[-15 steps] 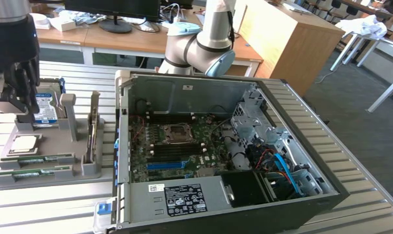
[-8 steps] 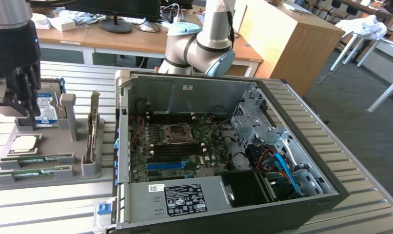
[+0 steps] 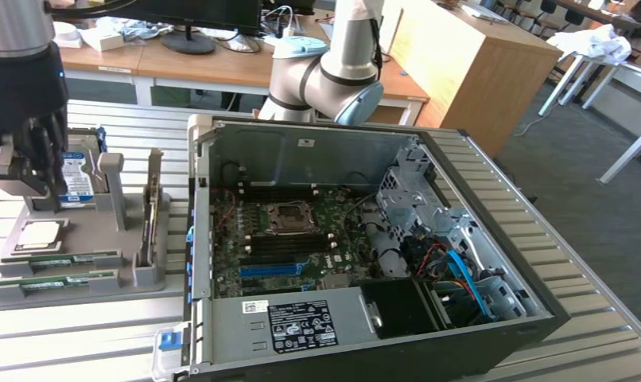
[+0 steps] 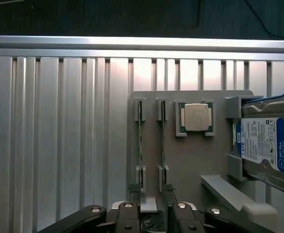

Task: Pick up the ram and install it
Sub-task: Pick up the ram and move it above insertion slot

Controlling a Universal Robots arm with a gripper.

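Ram [image 4: 140,141] edge-on — jaws partly cut off.

ram [image 4: 140,145]: two on edge in holder [image 4: 190,165] | CPU chip [image 4: 196,117] beside | hard drive [image 4: 265,143] beyond | fingers [image 4: 131,216] apart

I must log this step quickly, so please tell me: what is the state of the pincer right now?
Pincer: open, holding nothing.

Space above the ram sticks [image 3: 56,260] is free; the hard drive [image 4: 265,145] stands beyond the CPU [image 4: 195,117].
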